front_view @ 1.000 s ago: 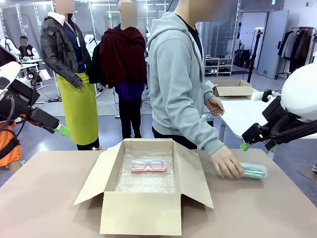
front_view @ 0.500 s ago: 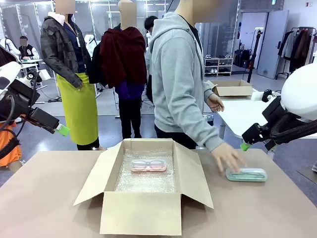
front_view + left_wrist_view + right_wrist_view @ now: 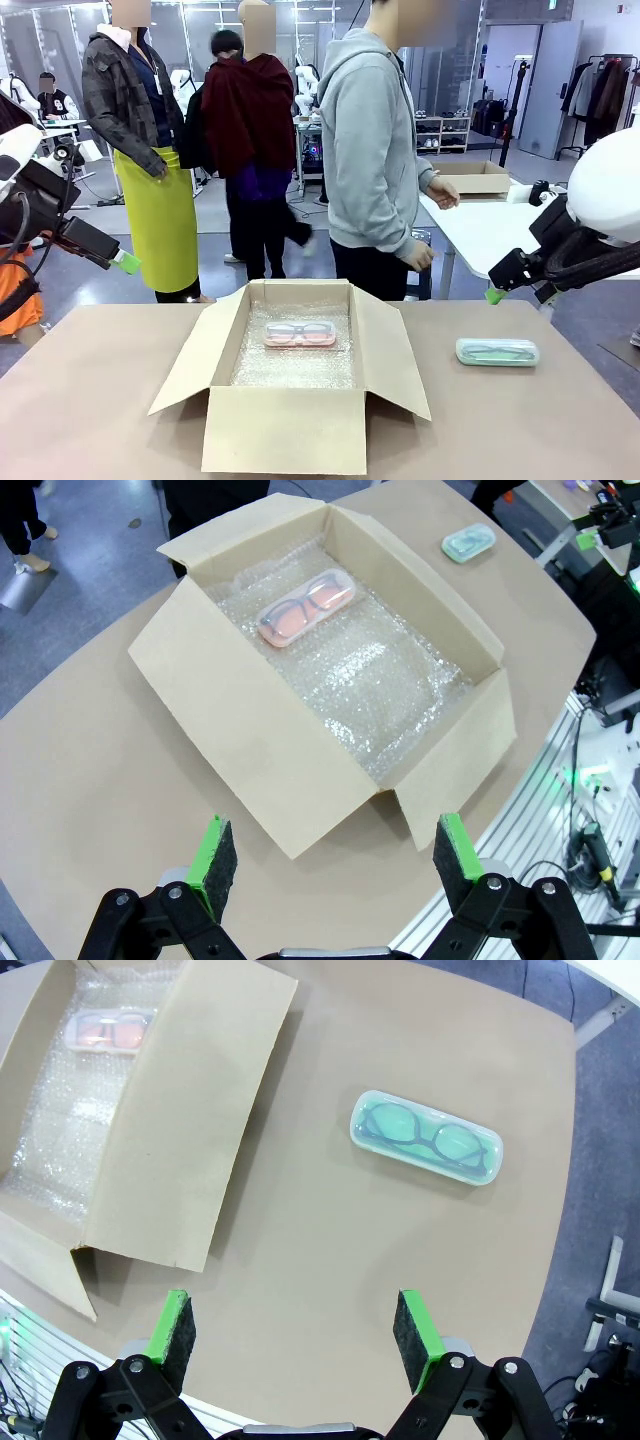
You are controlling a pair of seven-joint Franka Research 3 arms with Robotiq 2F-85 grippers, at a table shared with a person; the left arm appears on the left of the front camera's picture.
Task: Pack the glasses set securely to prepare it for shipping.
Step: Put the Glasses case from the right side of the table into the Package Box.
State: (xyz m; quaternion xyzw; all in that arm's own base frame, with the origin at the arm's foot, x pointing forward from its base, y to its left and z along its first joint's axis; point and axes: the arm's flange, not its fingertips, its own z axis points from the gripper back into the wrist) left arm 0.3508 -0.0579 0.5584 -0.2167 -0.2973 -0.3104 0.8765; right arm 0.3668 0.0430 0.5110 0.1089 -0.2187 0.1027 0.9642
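Left end effector [image 3: 333, 838]: raised above the near left part of the counter [image 3: 90, 400], its green-padded fingers [image 3: 213, 852] spread wide with nothing between them. In the left wrist view it looks down on the open box from above.

Right end effector [image 3: 292, 1322]: raised off the right side of the counter, jaws likewise wide and empty. In the right wrist view the mint green case lies on the bare surface beyond its fingers, untouched.

Cardboard box [image 3: 285, 430]: stands open at the middle of the counter, all four flaps folded outward. Its floor is lined with bubble wrap [image 3: 295, 368].

Pale pink glasses case [image 3: 300, 336]: lies flat on the bubble wrap inside the box, toward the far wall, its long side parallel to that wall. Eyeglass frames show through the clear top.

Mint green glasses case [image 3: 497, 351]: lies flat on the counter outside the box, on the robot's right, near the right-hand flap but clear of it. Dark frames show through its lid in the right wrist view. No hand or finger touches it.

Person [image 3: 375, 150]: stands at the far side of the counter in a grey hooded top, turned side-on, both hands held up off the surface and well apart from either case.

Behind the person, a white table [image 3: 490, 235] carries a second, smaller cardboard box [image 3: 470, 180]. Other people stand farther back on the left.
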